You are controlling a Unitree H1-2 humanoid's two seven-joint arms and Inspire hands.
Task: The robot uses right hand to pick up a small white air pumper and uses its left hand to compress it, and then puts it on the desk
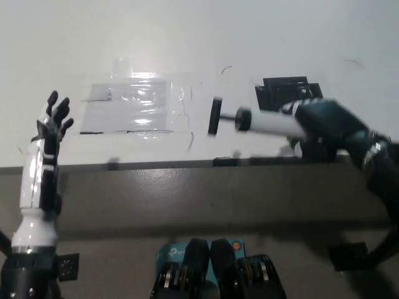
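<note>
Now my black right hand [324, 124] is wrapped around the smooth white air pumper [271, 122], held above the tabletop [187, 43] near its front edge. Its long axis runs crosswise, black T-handle [215, 116] extended towards the clear tape patch [134, 106]. Beyond that patch, my white left hand [51, 118] rests empty, fingers spread.

White air pumper [265, 123], horizontal, black handle extended, above desk edge

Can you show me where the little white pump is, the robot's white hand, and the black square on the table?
Small white air pumper [269, 123], head view, its tube.
White left hand [53, 118], head view, its palm.
Black square patch [277, 92], head view, its upper part.
</note>
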